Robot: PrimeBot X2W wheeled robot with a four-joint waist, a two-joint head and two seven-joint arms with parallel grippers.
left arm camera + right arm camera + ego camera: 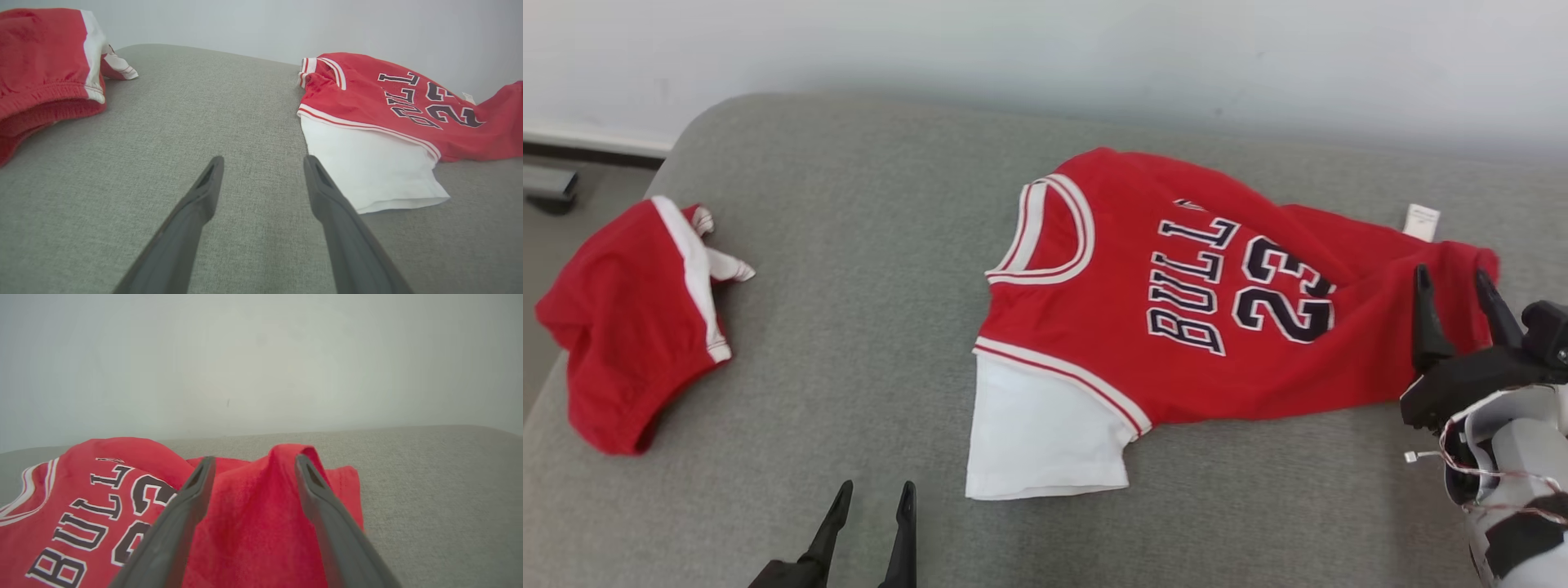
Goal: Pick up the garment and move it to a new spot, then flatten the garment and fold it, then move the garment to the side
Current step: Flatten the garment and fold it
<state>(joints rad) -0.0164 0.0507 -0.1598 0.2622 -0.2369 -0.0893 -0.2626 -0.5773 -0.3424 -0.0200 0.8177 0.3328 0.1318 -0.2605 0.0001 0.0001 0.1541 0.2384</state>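
Garment: the jersey (1176,310), red with dark letters and a number, lies on the grey cushion (849,204) at centre right of the head view. Its neck points to the left of the frame, and one white sleeve (1037,433) spreads toward the bottom.
How it lies: mostly spread out, but the hem end at the right is bunched and a fold of cloth stands up there.
Right gripper (1452,273): at the right edge of the head view, over the hem end. The fingers are wide apart. In the right wrist view the raised fold stands between them but is not pinched, so it holds nothing.
Left gripper (876,488): at the bottom of the frame, left of the sleeve, fingers wide apart and empty, apart from the jersey.
Other cloth: red shorts (629,327) at the far left, well apart.
Handling: it looks light, soft and limp, so it will likely sag when lifted and drag on the woven cushion. It does not seem fragile.
Where to hold: probably the seamed edges, namely the hem corners at the right and the shoulder trim at the left, one in each gripper, so that a pull flattens it.
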